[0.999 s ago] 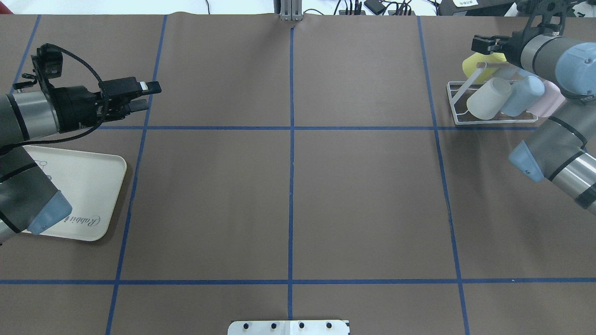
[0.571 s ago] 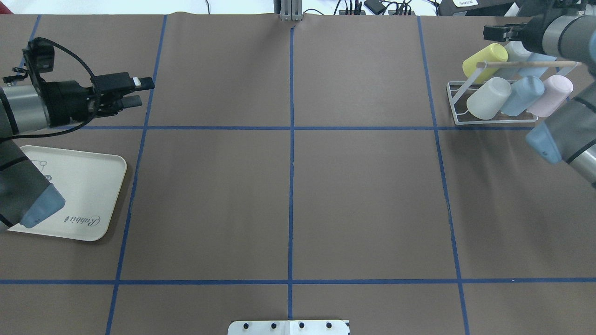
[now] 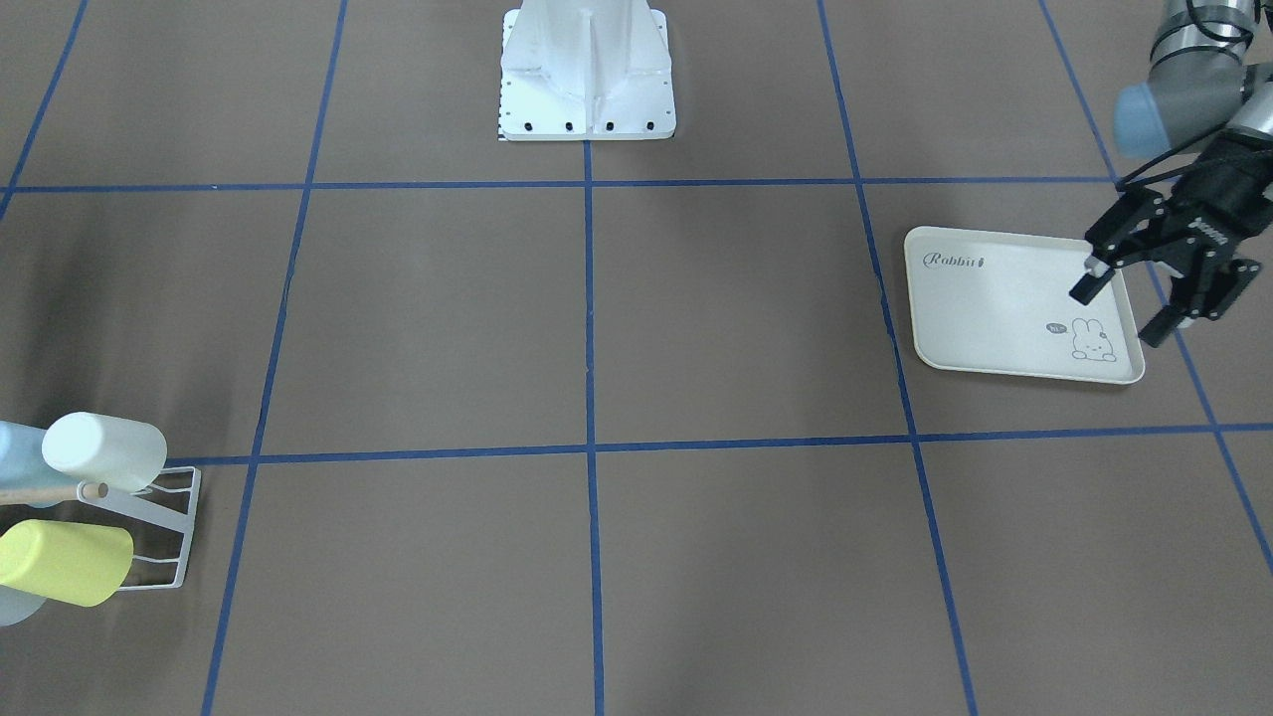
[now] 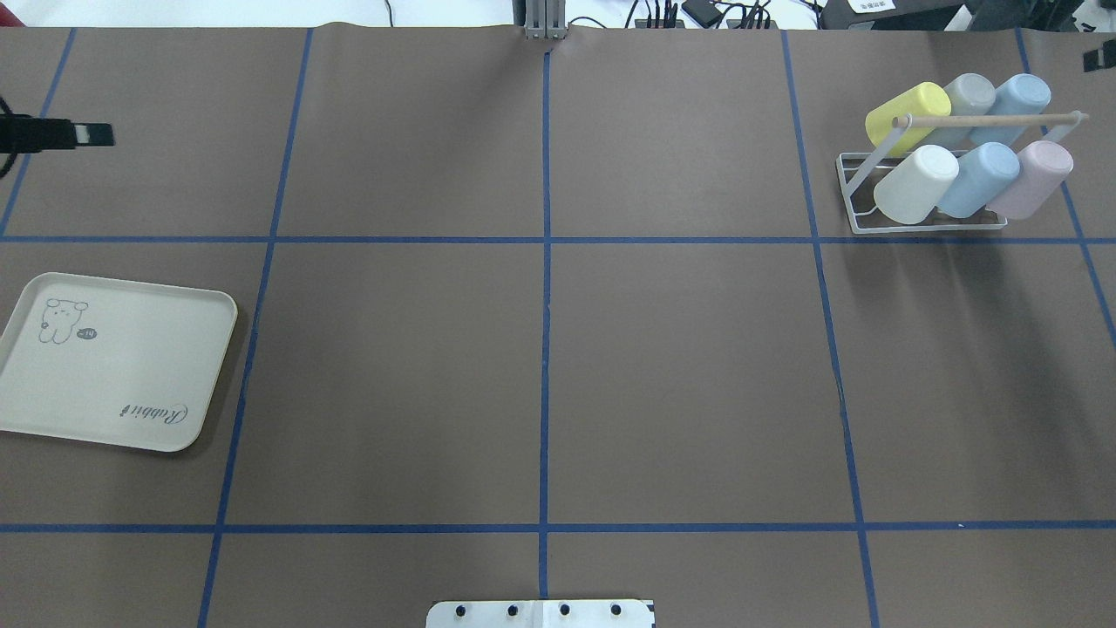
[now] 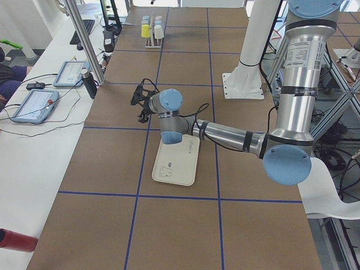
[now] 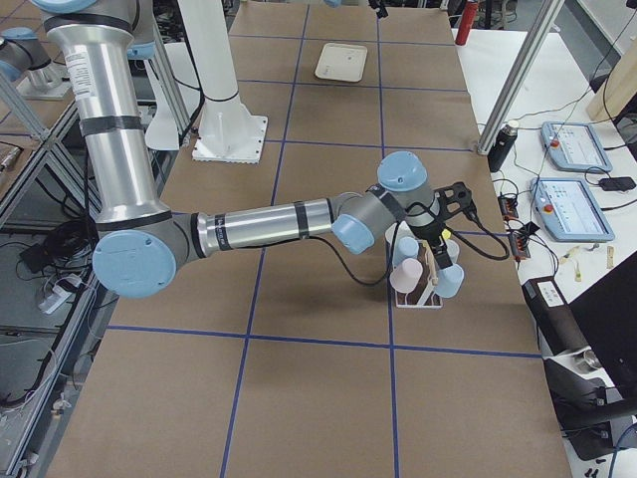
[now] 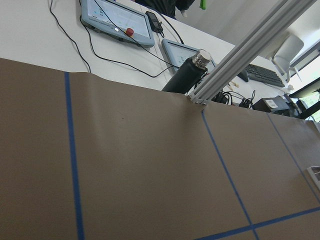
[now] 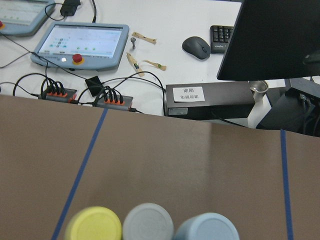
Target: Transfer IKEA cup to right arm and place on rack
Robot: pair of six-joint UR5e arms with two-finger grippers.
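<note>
Several pastel cups sit tipped on the white wire rack (image 4: 850, 179) at the far right, among them a yellow one (image 4: 907, 113), a white one (image 4: 915, 183) and a pink one (image 4: 1033, 179). A wooden dowel (image 4: 985, 120) runs across the rack. The rack (image 3: 159, 542) also shows in the front view. My left gripper (image 3: 1124, 306) is open and empty, beyond the tray's far edge. My right gripper (image 6: 448, 204) hovers just above the rack; it is open. The right wrist view shows the yellow cup's base (image 8: 95, 225) from above.
The cream rabbit-print tray (image 4: 122, 362) lies bare at the left. The robot's white base plate (image 4: 540, 613) is at the near edge. Tablets and cables lie on the white desk (image 8: 165, 20) beyond the table's far edge.
Both arms have drawn back toward the sides of the overhead view. The left gripper moved left, off the tray side. The right arm moved right, uncovering the rack and its cups.
</note>
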